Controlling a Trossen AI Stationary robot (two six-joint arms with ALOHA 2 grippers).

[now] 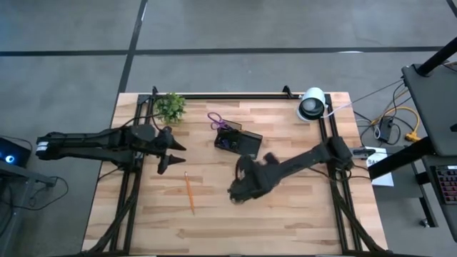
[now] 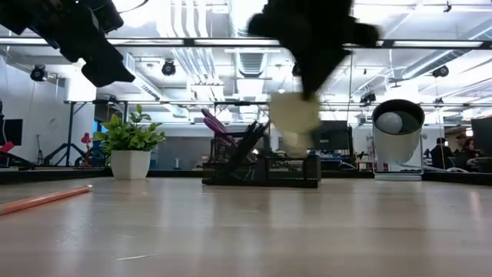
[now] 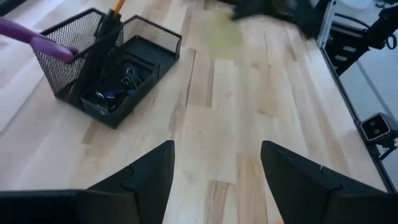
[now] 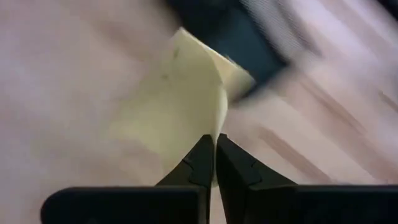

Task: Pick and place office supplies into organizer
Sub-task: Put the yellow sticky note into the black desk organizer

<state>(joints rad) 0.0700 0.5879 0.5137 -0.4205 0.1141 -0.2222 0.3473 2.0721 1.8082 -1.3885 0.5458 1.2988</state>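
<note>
The right gripper (image 4: 215, 149) pinches the yellow sticky-note pad (image 4: 177, 106) by its edge, fingers closed; it could slip before reaching the organizer (image 1: 238, 141). Left fingers (image 3: 149, 177) gape, idle.

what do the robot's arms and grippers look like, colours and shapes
Both arms are dark, near-black jointed links. The left arm has a white band at its outer end, and the left gripper ends in two pointed, wedge-shaped fingers, matte black. The right gripper has the same tapered black fingers on a flat black bar. No other markings are legible.
</note>
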